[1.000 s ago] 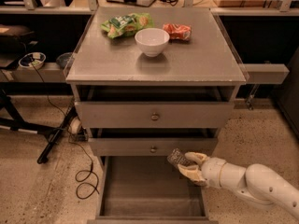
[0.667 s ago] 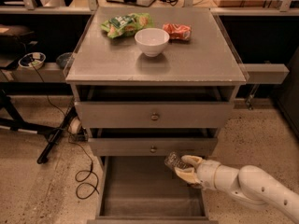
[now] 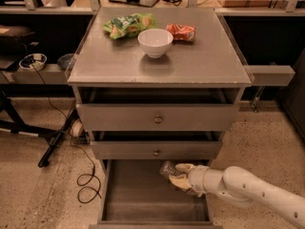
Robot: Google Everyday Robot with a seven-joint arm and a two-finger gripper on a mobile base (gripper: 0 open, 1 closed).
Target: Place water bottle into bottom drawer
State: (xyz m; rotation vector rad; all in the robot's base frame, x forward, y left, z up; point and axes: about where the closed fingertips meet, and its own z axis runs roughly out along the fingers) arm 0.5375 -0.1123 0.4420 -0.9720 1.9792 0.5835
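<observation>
My gripper (image 3: 180, 175) reaches in from the lower right on a white arm and is shut on the water bottle (image 3: 168, 170), a small clear ribbed bottle tilted with its end up and to the left. Both hang over the right half of the open bottom drawer (image 3: 138, 194), a deep grey tray with a plain floor, just below the middle drawer's front. The bottle is above the drawer floor, not resting on it.
The grey cabinet top (image 3: 200, 66) bears a white bowl (image 3: 155, 42), a green snack bag (image 3: 127, 25) and an orange-red packet (image 3: 181, 32). The two upper drawers with knobs (image 3: 157, 119) stand slightly open. Cables (image 3: 88, 178) and a stand leg (image 3: 55, 140) lie on the floor at left.
My gripper has moved left and slightly down with the bottle, further over the bottom drawer. Nothing on the cabinet top moved.
</observation>
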